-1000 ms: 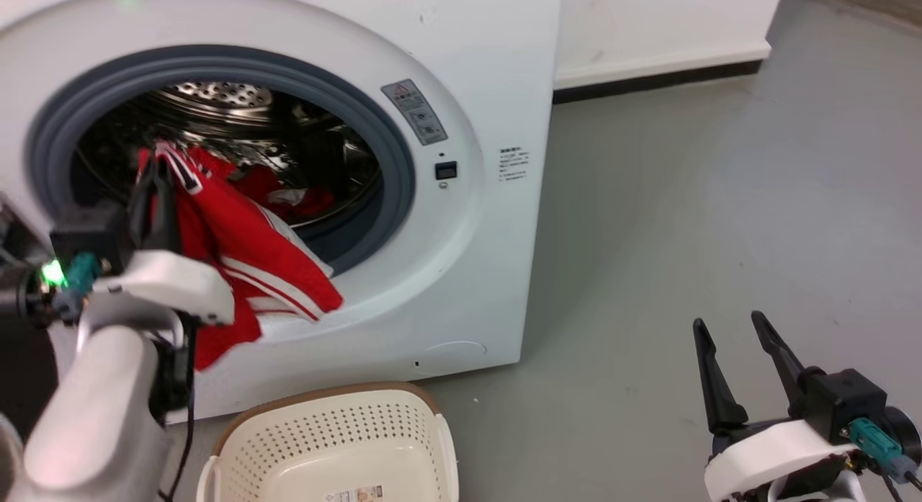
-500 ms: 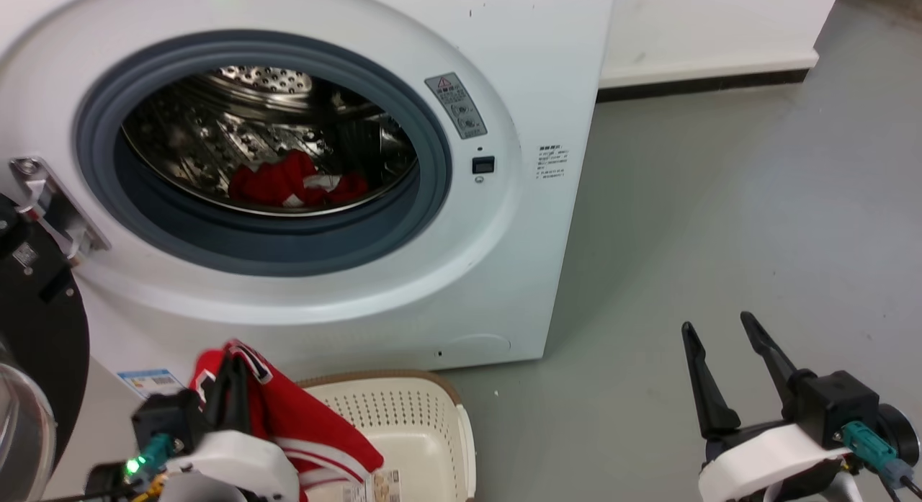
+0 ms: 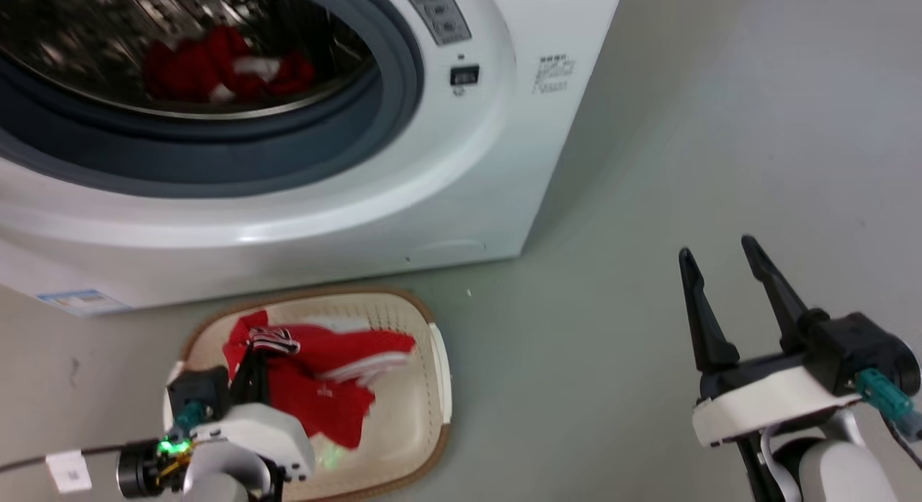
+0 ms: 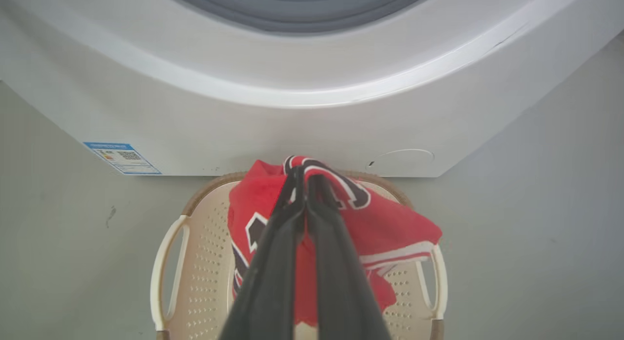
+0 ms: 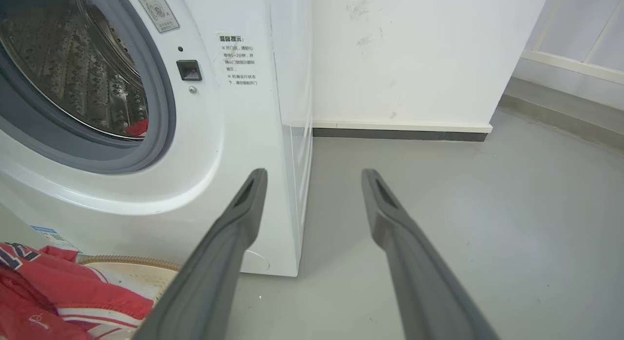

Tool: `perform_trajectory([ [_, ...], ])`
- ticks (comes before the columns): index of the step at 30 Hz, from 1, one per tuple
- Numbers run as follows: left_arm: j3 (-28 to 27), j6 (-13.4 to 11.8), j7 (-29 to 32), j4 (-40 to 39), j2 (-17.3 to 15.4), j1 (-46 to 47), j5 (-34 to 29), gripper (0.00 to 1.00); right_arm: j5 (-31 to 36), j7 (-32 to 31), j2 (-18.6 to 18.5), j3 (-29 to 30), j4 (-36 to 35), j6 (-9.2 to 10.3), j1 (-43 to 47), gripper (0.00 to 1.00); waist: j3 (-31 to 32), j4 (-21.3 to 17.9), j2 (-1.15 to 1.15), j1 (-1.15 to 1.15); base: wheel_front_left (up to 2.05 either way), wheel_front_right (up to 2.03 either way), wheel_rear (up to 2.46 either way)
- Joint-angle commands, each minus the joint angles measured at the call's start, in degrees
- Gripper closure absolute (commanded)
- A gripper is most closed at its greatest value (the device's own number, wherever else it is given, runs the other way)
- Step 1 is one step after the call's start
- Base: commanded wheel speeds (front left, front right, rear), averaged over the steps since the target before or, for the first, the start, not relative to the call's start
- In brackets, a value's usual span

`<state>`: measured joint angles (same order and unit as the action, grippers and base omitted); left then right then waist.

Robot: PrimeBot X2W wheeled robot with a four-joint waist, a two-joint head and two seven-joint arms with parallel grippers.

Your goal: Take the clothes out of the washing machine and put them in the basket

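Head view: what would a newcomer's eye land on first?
The red jersey pinched in the shut left gripper, hanging over the cream basket at lower left. Next, more red clothes lying in the washing machine drum, upper left. The right gripper hangs open above the grey floor, lower right.

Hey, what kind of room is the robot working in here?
Probably a laundry corner, maybe a test setup: a white front-loading washing machine stands on a bare grey floor by a plain white wall, with a laundry basket in front.
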<state>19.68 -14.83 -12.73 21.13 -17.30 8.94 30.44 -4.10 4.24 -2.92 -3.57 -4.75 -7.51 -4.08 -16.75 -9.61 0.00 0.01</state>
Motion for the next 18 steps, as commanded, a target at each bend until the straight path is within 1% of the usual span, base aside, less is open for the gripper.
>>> perform_trajectory([
  [1,-0.2,0.69,-0.54,2.65,0.13,2.93,-0.41,1.0,-0.44,0.67,0.08,-0.32,0.4,0.04,-2.09,0.0,-6.33,-2.7,0.0,-0.01,0.0,0.0,0.0],
  [6,-0.34,3.03,-1.19,12.72,0.88,9.66,-0.12,1.0,-1.55,2.1,0.09,-0.89,1.01,0.04,-5.27,0.0,-12.91,-4.66,0.0,-0.01,0.0,0.0,0.0],
  [11,-0.77,5.7,-1.78,22.8,1.62,15.76,0.56,1.0,-2.43,3.55,0.09,-1.45,2.41,0.04,-7.87,0.0,-18.21,-6.18,0.0,-0.01,0.0,0.0,0.0],
  [18,-1.38,8.57,-2.17,34.74,2.44,21.77,1.27,1.0,-3.4,5.58,0.1,-2.17,4.12,0.04,-10.12,0.0,-23.32,-7.85,0.0,-0.01,0.0,0.0,0.0],
])
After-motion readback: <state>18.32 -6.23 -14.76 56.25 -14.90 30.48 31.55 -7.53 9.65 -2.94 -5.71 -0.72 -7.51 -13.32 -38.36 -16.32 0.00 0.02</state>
